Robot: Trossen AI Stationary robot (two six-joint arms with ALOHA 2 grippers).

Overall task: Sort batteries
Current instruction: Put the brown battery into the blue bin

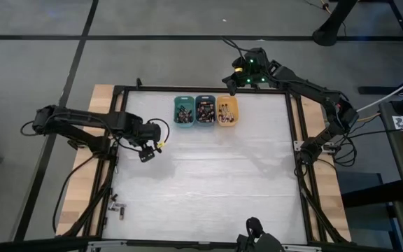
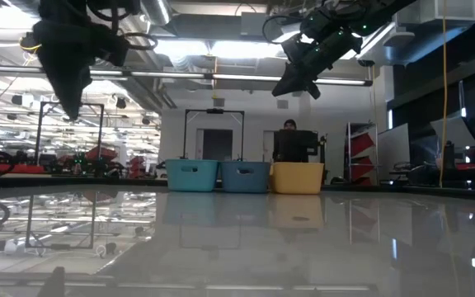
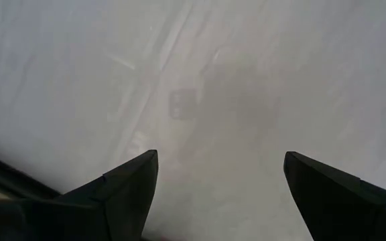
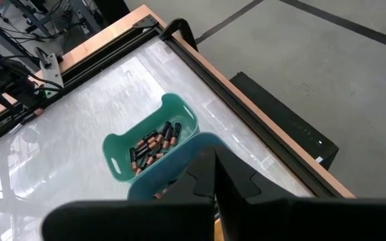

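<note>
Fingers, left gripper (image 3: 220,194): spread wide over bare counter (image 1: 208,182), nothing between them. We place this gripper above the counter's left part, well apart from the bins.

Fingers, right gripper (image 4: 210,177): pressed together, nothing pinched as far as we can see. We place it high above the far edge of the counter, just beyond the bins.

Bins, three, in a row near the far edge, touching or nearly so: teal bin (image 1: 183,110), blue bin (image 1: 205,110), orange bin (image 1: 227,110).

Batteries (image 4: 153,145): a heap of dark cells with coppery bands lies in the teal bin, plain in the right wrist view. From above we also make out dark cells in the blue bin and pale, silvery ones in the orange bin, though we cannot tell their kinds.

Loose items (image 1: 118,208): a few small objects lie at the near left corner, by the frame rail; they may be batteries not yet sorted, but they are too small for us to be sure.

Progress, our judgement: the open counter between the bins and the near edge carries no cells that we can see, and all three bins are stocked. We take the sort to be at or near its end, with at most those corner pieces left.
</note>
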